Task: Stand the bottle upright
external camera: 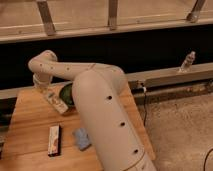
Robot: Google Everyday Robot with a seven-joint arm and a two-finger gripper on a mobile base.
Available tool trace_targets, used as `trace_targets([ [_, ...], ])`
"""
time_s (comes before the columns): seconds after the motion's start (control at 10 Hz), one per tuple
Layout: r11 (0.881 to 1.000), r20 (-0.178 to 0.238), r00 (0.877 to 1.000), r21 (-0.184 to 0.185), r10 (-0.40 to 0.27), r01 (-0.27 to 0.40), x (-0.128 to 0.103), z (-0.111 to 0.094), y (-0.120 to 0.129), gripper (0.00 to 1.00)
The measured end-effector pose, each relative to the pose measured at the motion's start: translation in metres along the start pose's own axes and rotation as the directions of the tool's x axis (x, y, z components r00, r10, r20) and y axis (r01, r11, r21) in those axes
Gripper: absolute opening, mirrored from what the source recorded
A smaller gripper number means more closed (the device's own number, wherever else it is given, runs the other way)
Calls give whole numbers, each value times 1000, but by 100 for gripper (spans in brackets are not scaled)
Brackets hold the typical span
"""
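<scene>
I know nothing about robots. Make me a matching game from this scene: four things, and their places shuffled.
Things:
1 cream bottle
2 blue sponge
3 clear bottle
4 gripper

Places:
A on the far ledge, right
B over the table, left side, at the cream bottle
C near the table's front edge
D beside a green object

Pairs: 1-D, 2-C, 3-A, 4-B.

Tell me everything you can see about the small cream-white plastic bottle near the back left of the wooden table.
The small cream-white plastic bottle is seen diagonally, near the back left of the wooden table, with a pale label showing along its body. Its far end reaches up to the gripper, which hangs over that end at the tip of the white arm; whether they touch cannot be told. A dark green rounded object sits close against its right side.
</scene>
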Motion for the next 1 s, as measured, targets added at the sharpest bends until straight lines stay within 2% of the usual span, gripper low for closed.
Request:
trace_targets([
  [0.3,999,56,998,17,-34,33,-30,-16,-3,0],
  [0.4,999,96,994,23,-47,45,-45,-22,-2,0],
  [0.5,999,163,985,15,-49,47,-55,-25,0,0],
  [0.6,999,240,970,8,-45,45,-59,-26,0,0],
  [0.7,999,362,932,-18,-26,35,-59,-29,-1,0],
  [0.8,999,452,892,-43,-9,32,-61,-36,4,0],
  [1.0,996,569,822,-78,16,35,-65,-51,13,0],
])
